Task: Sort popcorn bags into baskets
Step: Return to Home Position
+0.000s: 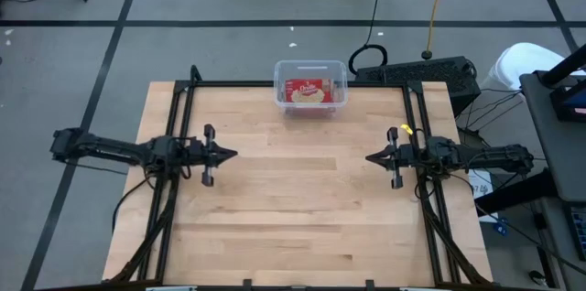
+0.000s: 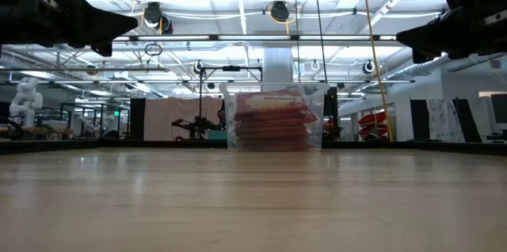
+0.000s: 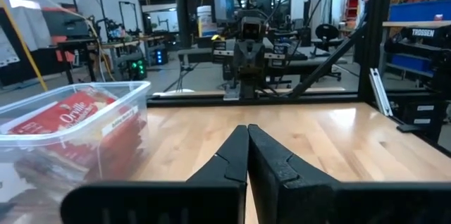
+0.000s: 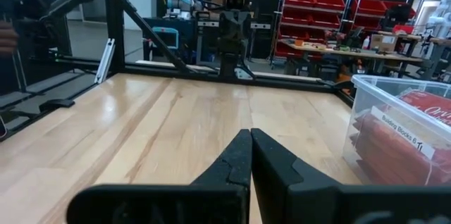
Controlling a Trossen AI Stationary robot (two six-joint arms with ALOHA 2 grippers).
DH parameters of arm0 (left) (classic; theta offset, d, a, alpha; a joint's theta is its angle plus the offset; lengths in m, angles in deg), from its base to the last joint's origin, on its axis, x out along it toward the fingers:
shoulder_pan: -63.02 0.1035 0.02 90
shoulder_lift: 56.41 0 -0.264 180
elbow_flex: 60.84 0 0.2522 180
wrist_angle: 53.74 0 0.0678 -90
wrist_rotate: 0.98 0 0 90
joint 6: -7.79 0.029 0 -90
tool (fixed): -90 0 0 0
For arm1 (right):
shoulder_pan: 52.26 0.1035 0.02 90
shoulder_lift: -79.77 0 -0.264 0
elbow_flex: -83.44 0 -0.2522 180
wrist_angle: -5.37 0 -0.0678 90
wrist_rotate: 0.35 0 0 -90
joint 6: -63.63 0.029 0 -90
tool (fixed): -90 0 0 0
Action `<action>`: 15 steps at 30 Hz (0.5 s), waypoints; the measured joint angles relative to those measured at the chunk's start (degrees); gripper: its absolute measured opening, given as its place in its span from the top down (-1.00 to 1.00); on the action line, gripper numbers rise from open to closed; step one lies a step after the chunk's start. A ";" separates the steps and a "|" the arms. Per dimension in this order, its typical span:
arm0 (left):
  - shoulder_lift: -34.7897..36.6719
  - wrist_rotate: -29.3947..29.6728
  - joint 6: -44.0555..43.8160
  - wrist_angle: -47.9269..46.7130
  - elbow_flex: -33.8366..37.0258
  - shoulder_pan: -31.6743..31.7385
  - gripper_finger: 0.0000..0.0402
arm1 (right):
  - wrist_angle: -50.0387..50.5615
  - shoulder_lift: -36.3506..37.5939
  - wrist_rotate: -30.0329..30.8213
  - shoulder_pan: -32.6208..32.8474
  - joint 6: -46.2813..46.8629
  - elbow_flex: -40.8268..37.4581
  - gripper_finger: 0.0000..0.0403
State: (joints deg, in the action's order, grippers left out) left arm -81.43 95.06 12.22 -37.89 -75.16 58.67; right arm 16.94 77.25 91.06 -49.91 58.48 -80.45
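Clear plastic tub [image 1: 278, 86], upper centre of the overhead frame, holds the stacked popcorn bags [image 1: 309, 91] | left hand [image 1: 231, 154] and right hand [image 1: 372, 157], both closed and empty, face each other mid-frame above the worktop [image 1: 302, 209] | likely parked, sorting apparently finished.

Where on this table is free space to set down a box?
The table is bare between the left end effector and the right end effector, and along the near edge. Both far corners beside the clear tub are free. Only the tub is crowded, with popcorn bags.
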 joint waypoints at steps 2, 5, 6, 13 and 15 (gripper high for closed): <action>2.41 -0.02 0.21 -3.03 0.00 0.30 0.98 | 0.04 0.22 -0.02 0.00 0.04 0.00 0.99; 5.65 -0.01 -0.02 -6.91 0.00 0.86 0.98 | 0.06 0.24 -0.02 0.00 0.02 0.00 0.99; 6.66 -0.01 -0.15 -8.01 0.00 1.01 0.97 | 0.06 0.24 -0.02 0.01 0.02 0.00 0.99; 12.31 -0.02 -0.03 -12.47 -0.02 1.11 0.98 | 0.13 2.06 -0.02 0.02 -1.26 0.00 0.99; 13.40 -0.04 -0.05 -13.59 -0.02 1.11 0.97 | 0.06 2.54 0.07 0.00 -2.21 0.00 0.99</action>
State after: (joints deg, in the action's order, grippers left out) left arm -68.03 95.02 12.17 -51.48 -75.18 59.78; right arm 17.00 79.79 91.13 -49.91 56.28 -80.45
